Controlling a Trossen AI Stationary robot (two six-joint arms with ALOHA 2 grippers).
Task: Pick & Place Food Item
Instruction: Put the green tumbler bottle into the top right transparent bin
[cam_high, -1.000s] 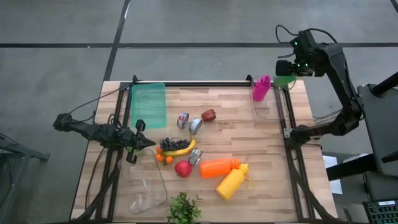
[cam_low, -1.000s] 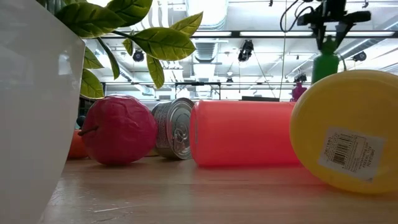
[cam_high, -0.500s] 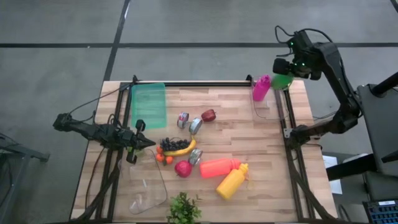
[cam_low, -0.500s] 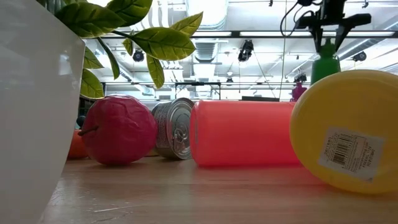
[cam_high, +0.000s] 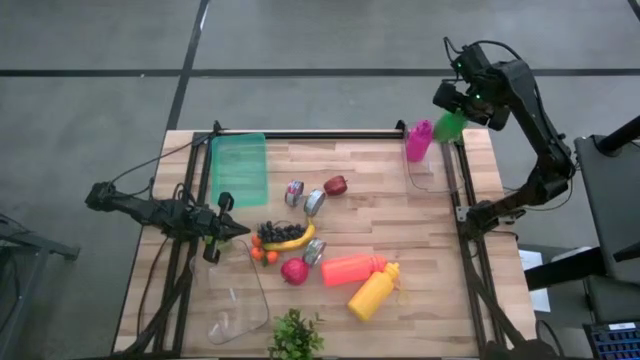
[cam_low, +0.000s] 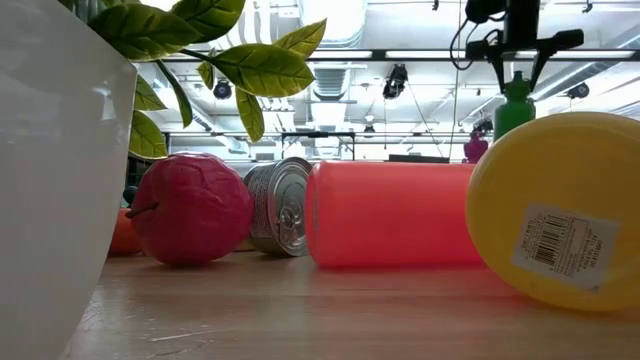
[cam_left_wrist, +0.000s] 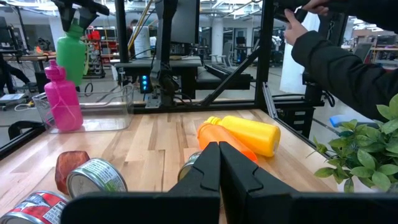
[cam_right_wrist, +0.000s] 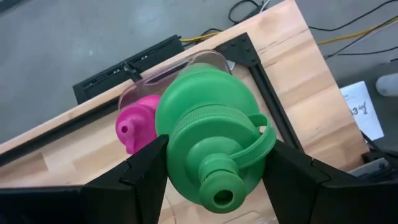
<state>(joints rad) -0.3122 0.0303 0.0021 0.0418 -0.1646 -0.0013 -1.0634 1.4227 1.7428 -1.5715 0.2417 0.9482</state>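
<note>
A green bottle (cam_right_wrist: 208, 146) with a looped screw cap is up in the air in my right gripper (cam_right_wrist: 214, 152), over the table's far right corner (cam_high: 449, 124). The low view shows it upright (cam_low: 514, 105) under the gripper (cam_low: 518, 45). Below it a pink bottle (cam_high: 419, 141) stands upright in a clear bin (cam_high: 432, 172). My left gripper (cam_left_wrist: 219, 158) is shut and empty, low at the table's left side (cam_high: 235, 230), beside grapes (cam_high: 275, 231) and a banana (cam_high: 295, 240). My right gripper pinches the green bottle's upper body, just under the cap (cam_right_wrist: 171, 146), between its two fingers (cam_right_wrist: 146, 171), one on each side. The fingers come from above, pointing down. The bottle is lifted clear and hangs upright below them.
Mid-table lie three tins (cam_high: 305, 197), red fruits (cam_high: 336, 185) (cam_high: 294, 271), small oranges (cam_high: 262, 255), an orange bottle (cam_high: 350, 268) and a yellow bottle (cam_high: 372, 292). A green tray (cam_high: 240, 168) sits far left, a potted plant (cam_high: 295, 335) at the near edge. A person's sleeve (cam_left_wrist: 348, 62) shows beyond the table.
My right gripper, still shut on the green bottle, has sunk a little and drifted slightly toward the table's left, nearer the pink bottle. The bottle has stayed upright.
</note>
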